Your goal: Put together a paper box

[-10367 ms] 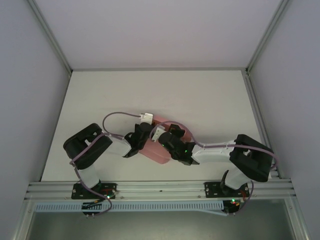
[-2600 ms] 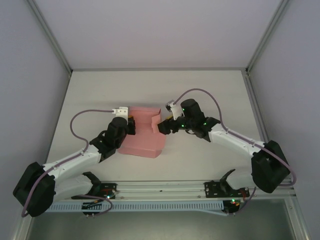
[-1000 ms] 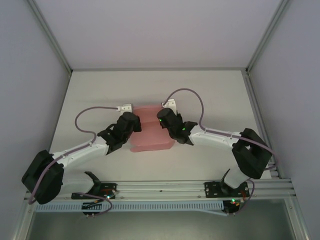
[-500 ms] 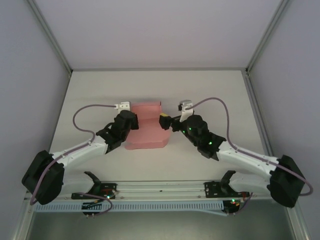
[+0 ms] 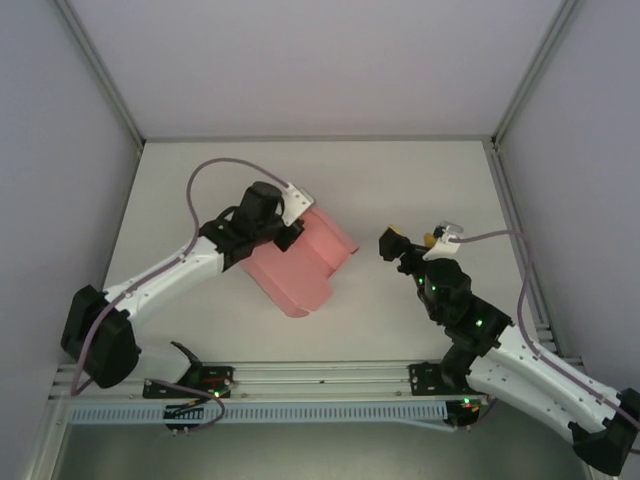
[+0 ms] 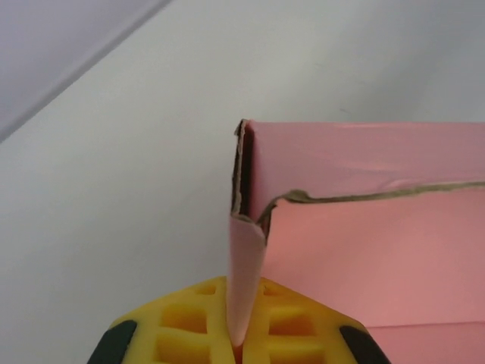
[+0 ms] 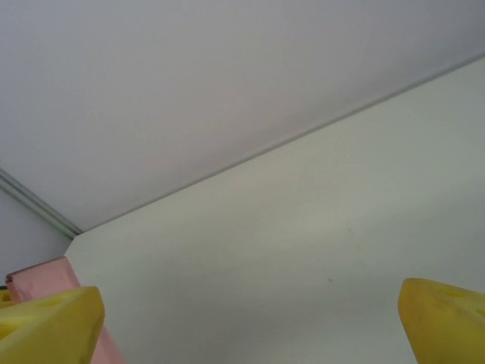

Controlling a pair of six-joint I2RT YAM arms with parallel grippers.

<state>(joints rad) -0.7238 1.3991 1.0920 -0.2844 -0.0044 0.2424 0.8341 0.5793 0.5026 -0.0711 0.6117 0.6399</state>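
Pinching box (image 5: 300,265) wall: left gripper (image 6: 239,337). Card looks thin, light, easily creased, so grip near folds. Right gripper (image 7: 246,322) spread, empty.

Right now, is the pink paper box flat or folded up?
Partly folded. The paper box has walls standing up that meet at a corner in the left wrist view, and the left jaws pinch one wall.
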